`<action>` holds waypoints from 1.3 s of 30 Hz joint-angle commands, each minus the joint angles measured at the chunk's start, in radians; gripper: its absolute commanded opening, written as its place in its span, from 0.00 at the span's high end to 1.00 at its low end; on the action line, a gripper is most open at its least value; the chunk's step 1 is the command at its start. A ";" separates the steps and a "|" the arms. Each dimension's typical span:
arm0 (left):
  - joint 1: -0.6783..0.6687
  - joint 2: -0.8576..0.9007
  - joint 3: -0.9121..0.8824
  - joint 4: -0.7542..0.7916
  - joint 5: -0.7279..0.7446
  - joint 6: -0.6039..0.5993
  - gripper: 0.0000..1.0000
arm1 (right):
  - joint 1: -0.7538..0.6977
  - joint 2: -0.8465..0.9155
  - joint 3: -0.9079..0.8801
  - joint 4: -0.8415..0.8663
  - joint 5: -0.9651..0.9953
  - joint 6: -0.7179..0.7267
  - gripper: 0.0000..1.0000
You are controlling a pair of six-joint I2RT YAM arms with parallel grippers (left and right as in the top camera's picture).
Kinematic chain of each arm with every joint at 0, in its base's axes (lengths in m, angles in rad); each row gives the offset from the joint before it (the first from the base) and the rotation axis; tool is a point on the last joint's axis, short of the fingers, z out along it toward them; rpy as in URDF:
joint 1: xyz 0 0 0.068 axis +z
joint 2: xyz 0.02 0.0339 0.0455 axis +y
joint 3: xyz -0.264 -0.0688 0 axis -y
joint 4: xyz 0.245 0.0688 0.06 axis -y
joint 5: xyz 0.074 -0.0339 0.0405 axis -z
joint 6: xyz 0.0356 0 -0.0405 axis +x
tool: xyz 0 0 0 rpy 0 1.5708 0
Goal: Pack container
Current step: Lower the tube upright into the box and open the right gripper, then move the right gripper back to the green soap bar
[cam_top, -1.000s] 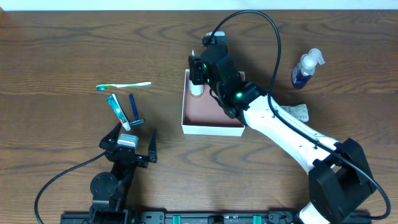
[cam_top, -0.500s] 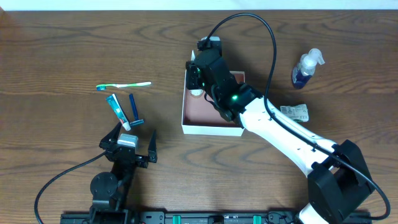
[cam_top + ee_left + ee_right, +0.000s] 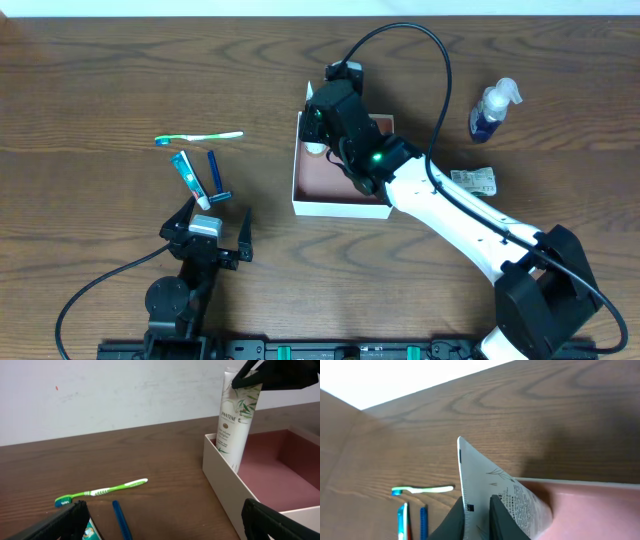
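Two arms, one tube standing in the box

We see the right gripper (image 3: 478, 514) clamped near the flat upper end of a white shampoo tube (image 3: 235, 425), a finger pinching each face. The tube hangs upright below that gripper. Its lower end sits inside the box (image 3: 338, 209), in the corner on the side toward the toothbrush (image 3: 200, 138). The right arm reaches long across the table, its wrist bent so the fingers point more sideways than down.

We judge the tube light and soft-walled, so the stiffer crimped end is the sound place to hold; lower down it could buckle. The box looks like light cardboard that would slide if nudged.

The left gripper (image 3: 217, 212) rests spread and empty, with toothpaste (image 3: 190, 180) and a blue razor (image 3: 214, 172) just ahead of its fingers.
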 commanded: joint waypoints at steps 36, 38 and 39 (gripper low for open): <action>0.005 0.000 -0.018 -0.033 0.011 0.013 0.02 | 0.011 -0.067 0.124 -0.053 -0.019 -0.002 0.22; 0.005 0.000 -0.018 -0.032 0.011 0.013 0.02 | 0.009 -0.101 0.185 -0.147 0.012 -0.072 0.19; 0.005 0.000 -0.018 -0.032 0.011 0.013 0.02 | 0.009 -0.120 0.219 -0.204 0.037 -0.104 0.16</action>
